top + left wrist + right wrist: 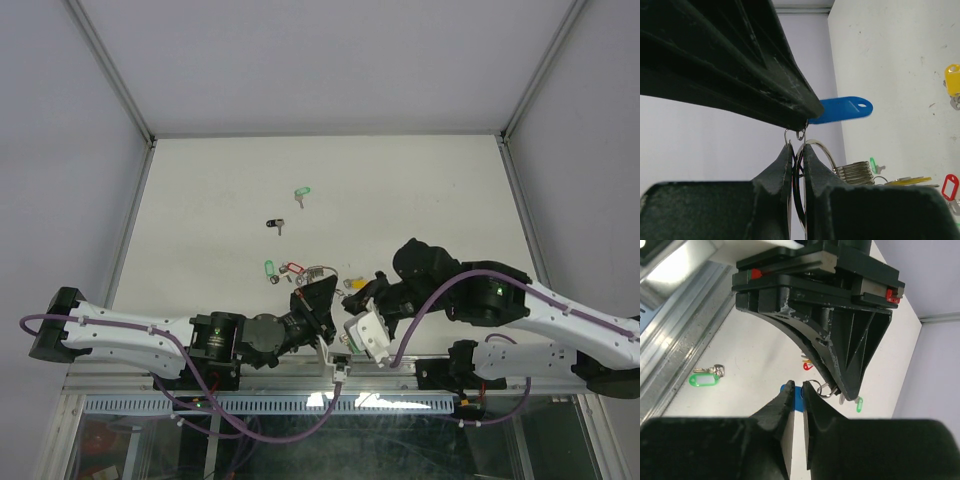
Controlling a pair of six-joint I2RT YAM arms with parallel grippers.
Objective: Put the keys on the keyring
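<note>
Left gripper (798,150) is pinched shut on the keyring (826,150), held between the arms at the table's (420,190) near edge. Right gripper (796,394) is clamped on the blue-tagged key (840,110), which meets the ring. Threading looks to be the step in hand, though I cannot tell whether the coil has parted. The next move calls for easing the key's eye along the wire.
</note>
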